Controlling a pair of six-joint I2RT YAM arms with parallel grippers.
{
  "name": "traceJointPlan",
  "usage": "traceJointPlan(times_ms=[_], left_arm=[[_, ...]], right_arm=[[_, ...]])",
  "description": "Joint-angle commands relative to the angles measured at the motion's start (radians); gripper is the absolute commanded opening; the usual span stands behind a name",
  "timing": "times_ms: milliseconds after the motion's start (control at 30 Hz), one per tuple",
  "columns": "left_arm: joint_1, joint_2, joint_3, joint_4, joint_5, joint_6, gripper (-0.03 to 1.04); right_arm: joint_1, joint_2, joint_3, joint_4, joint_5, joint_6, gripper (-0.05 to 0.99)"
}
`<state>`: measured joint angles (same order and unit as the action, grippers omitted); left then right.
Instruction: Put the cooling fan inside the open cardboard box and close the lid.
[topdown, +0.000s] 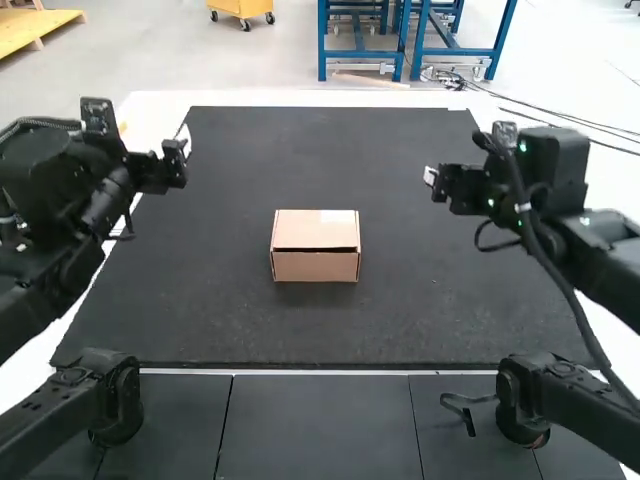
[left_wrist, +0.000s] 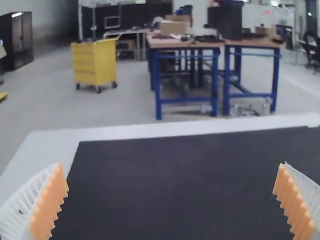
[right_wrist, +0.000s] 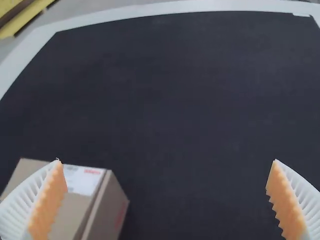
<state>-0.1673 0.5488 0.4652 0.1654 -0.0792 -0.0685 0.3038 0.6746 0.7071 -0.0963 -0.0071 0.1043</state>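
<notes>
The cardboard box (topdown: 316, 244) sits in the middle of the black mat (topdown: 320, 150), resting flat on its base. Its lid is down and the top is level. A pale label lies on the top face, and a thin dark seam runs along the upper edge of the face nearest me. Nothing touches the box, and the mat around it is bare on every side.

The left fingers (topdown: 178, 160) hang in the air over the mat's left edge, well apart from the box and farther back than it. In the left wrist view, the orange pads (left_wrist: 47, 205) stand wide apart with nothing between them but bare mat. They point out across the mat's far portion.

The right fingers (topdown: 437, 183) hang over the right part of the mat, also well clear of the box. From the right wrist view I see those white ribbed fingers (right_wrist: 285, 200) spread just as wide and holding nothing. They are tilted down toward the mat, and one corner of the box shows partly behind one pad.

The mat lies on a white worktop (topdown: 150, 100), which shows as a pale border along the far and left sides. Dark panels (topdown: 320, 425) run along the near edge, with the two arm bases at either end.
</notes>
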Motion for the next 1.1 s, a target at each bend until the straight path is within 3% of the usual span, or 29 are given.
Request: traceJointPlan(times_ms=[0,167,667,767,1000,1067], left_arm=[[0.009,-0.056,-0.053,0.017,-0.014,-0.008,0.97],[0.009,-0.197,-0.184,0.086,-0.013,-0.007,0.97],[0.005,-0.503,-0.468,0.095,0.045,-0.007,0.97],[0.009,-0.553,-0.465,-0.012,0.061,-0.013,0.97],[0.009,-0.55,-0.467,-0.075,0.108,-0.034,0.97],[0.009,-0.55,-0.467,-0.081,0.114,-0.068,0.97]], right_arm=[[-0.038,-0.066,-0.066,0.053,0.021,-0.011,0.92],[-0.1,-0.15,-0.209,0.167,0.021,-0.02,0.92],[-0.198,-0.28,-0.494,0.311,-0.073,-0.025,0.92],[-0.21,-0.3,-0.515,0.322,-0.087,-0.025,0.91],[-0.232,-0.454,-0.64,0.374,-0.091,-0.023,0.91],[-0.235,-0.534,-0.66,0.356,-0.09,-0.021,0.91]])
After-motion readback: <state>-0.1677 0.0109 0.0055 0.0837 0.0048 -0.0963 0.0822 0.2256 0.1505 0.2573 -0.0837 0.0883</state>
